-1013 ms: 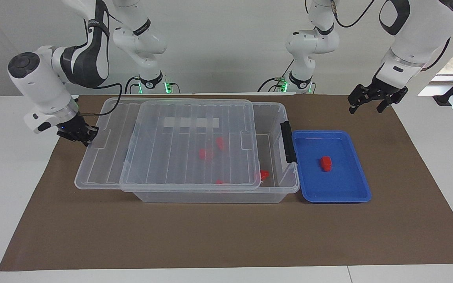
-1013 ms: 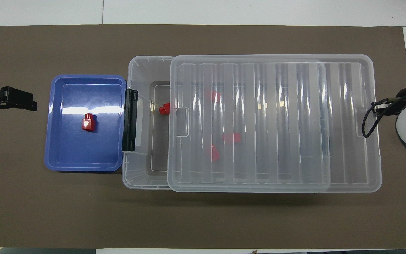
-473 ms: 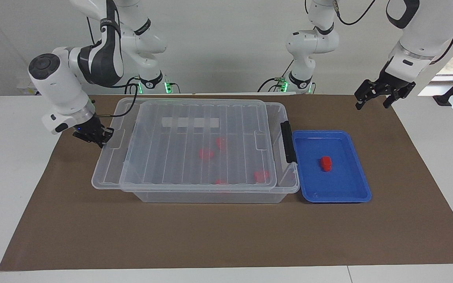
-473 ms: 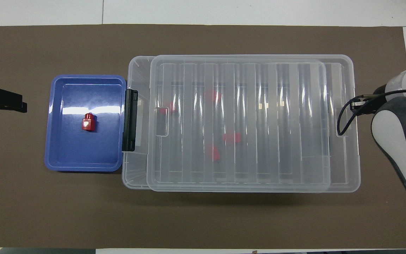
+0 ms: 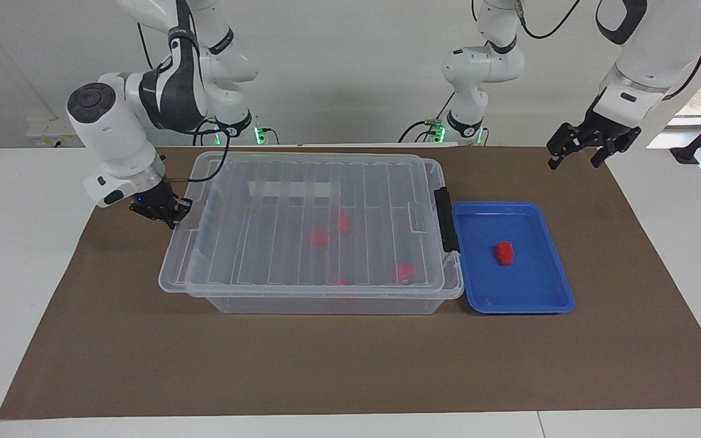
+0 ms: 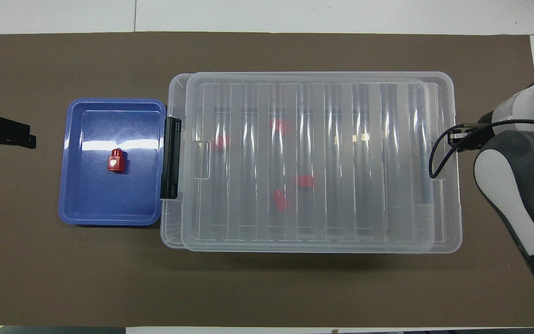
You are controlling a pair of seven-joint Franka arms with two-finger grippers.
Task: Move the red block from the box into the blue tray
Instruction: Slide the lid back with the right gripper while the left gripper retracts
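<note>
The right hand (image 5: 160, 210) is closed on the lid (image 5: 308, 225) at its edge toward the right arm's end of the surface (image 5: 350, 365). The lid lies across the box (image 5: 326, 301), overhanging that end, with red pieces showing through it. Beside the box's black latch (image 5: 445, 219) sits the blue tray (image 5: 545, 301), holding the red block (image 5: 504, 253). The left hand (image 5: 591, 146) hovers open above the mat, waiting.

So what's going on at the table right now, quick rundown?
Right gripper at the lid edge, lid nearly covering the box. Left gripper waits over the mat. Red block lies in the blue tray. Nothing in the way.
</note>
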